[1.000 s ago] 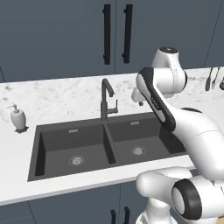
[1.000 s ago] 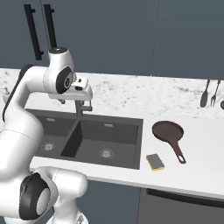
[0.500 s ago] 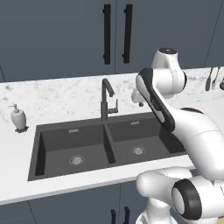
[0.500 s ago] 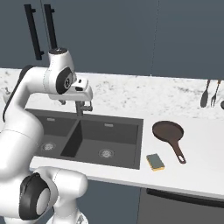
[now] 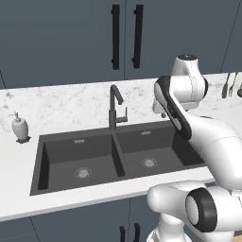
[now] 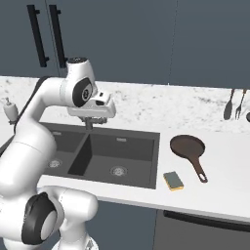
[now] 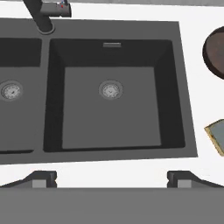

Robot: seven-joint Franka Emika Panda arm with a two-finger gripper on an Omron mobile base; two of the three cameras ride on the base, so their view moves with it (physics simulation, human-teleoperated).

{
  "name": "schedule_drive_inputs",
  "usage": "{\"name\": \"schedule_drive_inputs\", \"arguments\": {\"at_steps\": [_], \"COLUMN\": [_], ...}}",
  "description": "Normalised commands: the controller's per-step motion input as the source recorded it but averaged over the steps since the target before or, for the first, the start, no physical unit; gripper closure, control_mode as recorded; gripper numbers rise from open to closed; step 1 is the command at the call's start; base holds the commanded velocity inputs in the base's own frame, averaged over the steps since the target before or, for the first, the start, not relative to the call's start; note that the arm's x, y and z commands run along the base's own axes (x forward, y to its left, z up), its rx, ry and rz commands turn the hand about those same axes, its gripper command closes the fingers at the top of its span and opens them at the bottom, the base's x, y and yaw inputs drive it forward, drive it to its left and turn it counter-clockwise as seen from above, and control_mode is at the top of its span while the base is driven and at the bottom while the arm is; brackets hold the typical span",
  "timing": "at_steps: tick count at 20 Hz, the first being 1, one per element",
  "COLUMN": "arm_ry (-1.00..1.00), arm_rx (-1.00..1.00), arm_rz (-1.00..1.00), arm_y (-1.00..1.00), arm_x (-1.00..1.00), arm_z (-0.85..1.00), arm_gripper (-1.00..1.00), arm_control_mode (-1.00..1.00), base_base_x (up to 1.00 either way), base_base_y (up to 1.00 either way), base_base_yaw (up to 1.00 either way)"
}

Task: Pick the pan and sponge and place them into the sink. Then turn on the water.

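Note:
The dark brown pan (image 6: 186,145) lies on the white counter right of the sink (image 6: 146,161), its handle pointing to the front. The yellow sponge (image 6: 173,180) sits in front of it near the counter edge. My gripper (image 6: 93,120) hangs open and empty above the sink's right basin, near the dark faucet (image 5: 113,106). In the hand view the gripper (image 7: 111,177) looks down into the right basin of the sink (image 7: 109,118). The pan (image 7: 215,52) and the sponge (image 7: 217,135) are cut off at the right edge. No water runs from the spout.
A white soap dispenser (image 5: 20,127) stands on the counter left of the sink. Utensils (image 6: 229,105) hang on the wall at the far right. Dark cabinets with black handles (image 5: 116,35) rise behind the counter.
The hand has edged slightly to the right over the sink. The jaws have stayed open, and pan and sponge have not moved.

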Motion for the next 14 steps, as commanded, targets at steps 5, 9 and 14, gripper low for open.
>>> {"name": "schedule_drive_inputs", "arguments": {"at_steps": [5, 9, 14], "arm_ry": [0.00, 0.00, 0.00], "arm_rx": [0.00, 0.00, 0.00], "arm_rz": [-0.09, -0.06, -0.02], "arm_y": [-0.40, -0.52, -0.54], "arm_x": [0.00, 0.00, -0.12], "arm_z": [-0.02, 0.00, -0.03], "arm_gripper": [-1.00, -1.00, -1.00], "arm_control_mode": [-1.00, -1.00, -1.00], "base_base_x": [0.00, 0.00, 0.00], "base_base_y": [0.00, 0.00, 0.00], "base_base_yaw": [0.00, 0.00, 0.00]}}
